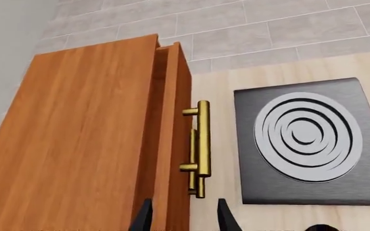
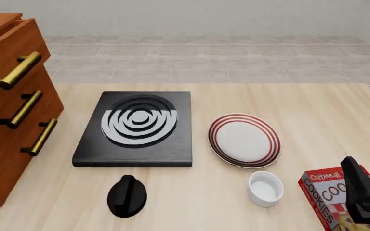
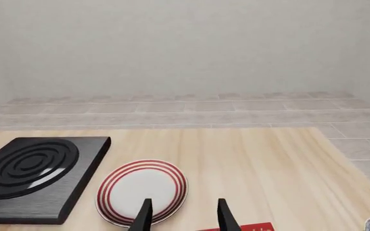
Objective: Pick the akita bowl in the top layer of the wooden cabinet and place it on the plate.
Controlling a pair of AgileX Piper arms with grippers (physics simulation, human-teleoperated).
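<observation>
Wooden cabinet (image 2: 8, 110) stands at far left of the light wood surface (image 2: 313, 115), three brass handles on its front; the top layer (image 1: 172, 144) sits out a little from the cabinet front, its brass handle (image 1: 201, 144) just ahead of the left gripper (image 1: 183, 219), whose jaws are apart and hold nothing. Akita bowl not visible in any view, so cannot tell where it sits. Plate (image 2: 244, 140) with red rings lies flat near the middle of the surface, nothing on it, just right of the black stove slab (image 2: 137, 129). White ramekin (image 2: 265, 188) sits near the plate's front edge, not touching. Black knob (image 2: 127, 196) lies in front of the slab. Oatmeal cookie box (image 2: 329, 197) at front right, right arm partly over it. Right gripper (image 3: 183, 219) jaws apart, empty, above the cookie box
</observation>
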